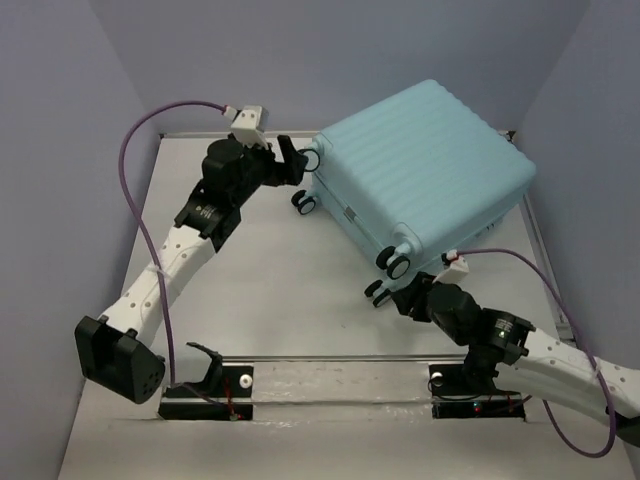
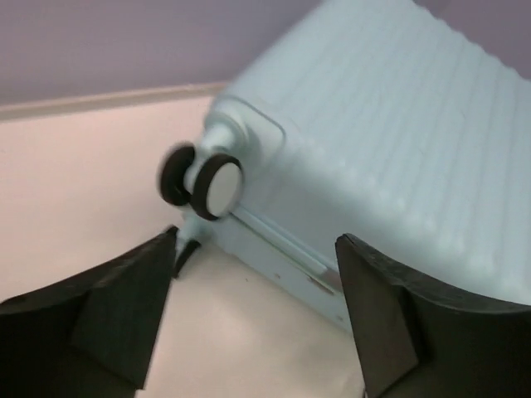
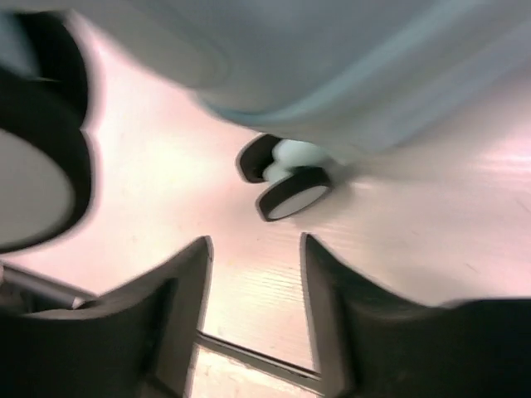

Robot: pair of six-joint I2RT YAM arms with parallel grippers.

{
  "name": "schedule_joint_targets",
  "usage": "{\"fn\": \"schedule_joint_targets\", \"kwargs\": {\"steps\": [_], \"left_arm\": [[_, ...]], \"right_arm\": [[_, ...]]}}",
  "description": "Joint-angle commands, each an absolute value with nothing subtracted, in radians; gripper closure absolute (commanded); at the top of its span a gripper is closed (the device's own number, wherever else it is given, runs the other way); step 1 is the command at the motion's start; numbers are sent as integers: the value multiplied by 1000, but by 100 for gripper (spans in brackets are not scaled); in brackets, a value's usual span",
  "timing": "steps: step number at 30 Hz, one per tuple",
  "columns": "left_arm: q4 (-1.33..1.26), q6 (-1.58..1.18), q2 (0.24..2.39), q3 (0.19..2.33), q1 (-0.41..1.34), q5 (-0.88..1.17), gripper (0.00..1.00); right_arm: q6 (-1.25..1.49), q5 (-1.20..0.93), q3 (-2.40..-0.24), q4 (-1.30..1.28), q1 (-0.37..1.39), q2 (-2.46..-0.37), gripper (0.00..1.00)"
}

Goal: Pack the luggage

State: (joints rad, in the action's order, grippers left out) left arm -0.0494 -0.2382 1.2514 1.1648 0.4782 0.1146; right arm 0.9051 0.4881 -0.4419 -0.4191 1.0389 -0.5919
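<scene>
- One luggage [image 1: 425,165], a pale aqua ribbed hard-shell suitcase, lies shut on its broad side at the far right of the table [image 1: 270,290]. Its wheeled end is turned toward the arms.
- Four spinner wheels [image 1: 397,262] show from above. Two are at the far corner of that end and two at the near corner.
- Two grippers are in view, one at each wheel pair.
- The left gripper [image 1: 292,160] sits beside the far pair. In its wrist view the fingers [image 2: 133,290] are spread wide with nothing between them, and a twin-disc wheel stands just past the tips.
- The right gripper [image 1: 392,298] sits low beside the near pair. In its wrist view the fingers [image 3: 187,282] are apart and hold nothing, with one wheel lying ahead of the gap.
- Two purple cables [image 1: 140,170] are visible, one looping off each wrist.
- Hard to make out: both wrist views are blurred, and the shell fills their upper part.
- In the right wrist view a large dark round shape at the left edge is cut off and out of focus; I cannot tell what it is.
- From above I cannot tell whether either gripper touches a wheel.
- The right arm runs out of frame at the lower right corner.
</scene>
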Motion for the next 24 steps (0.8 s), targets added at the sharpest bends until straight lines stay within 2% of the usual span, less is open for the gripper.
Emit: {"fn": "schedule_joint_targets", "kwargs": {"steps": [1,3,7,9,11,12,13,14,15,16,18,19,21,22,24], "left_arm": [[-25,-187,1326,1302,402,110,2],[-2,-144,1406,1362,384,213,1],[74,-37,1540,1468,362,331,1],[54,-5,1572,1492,361,406,1],[49,28,1620,1517,354,460,1],[54,40,1655,1549,354,491,1],[61,47,1672,1571,354,494,1],[90,69,1713,1619,354,482,1],[113,69,1713,1646,354,473,1],[132,96,1751,1673,353,460,1],[169,113,1798,1728,353,445,1],[172,118,1810,1738,353,452,1],[167,117,1839,1749,353,494,1],[164,112,1850,1747,353,515,4],[163,110,1880,1749,354,572,11]], "right_arm": [[1127,731,-425,-661,1034,-467,75],[1138,764,-445,-673,1034,-454,93],[1137,912,-549,-794,979,-518,93],[1088,934,-583,-795,882,-574,93],[982,916,-627,-770,801,-613,81],[938,908,-637,-715,714,-644,69],[826,858,-646,-669,663,-652,63],[768,816,-646,-623,553,-660,49],[720,769,-646,-574,552,-660,49],[674,720,-641,-478,426,-663,39],[577,518,-635,-399,277,-701,35],[551,447,-638,-350,124,-724,35],[543,254,-638,-280,-7,-793,36],[545,211,-637,-255,-93,-811,36],[557,137,-635,-186,-142,-866,36]]}}
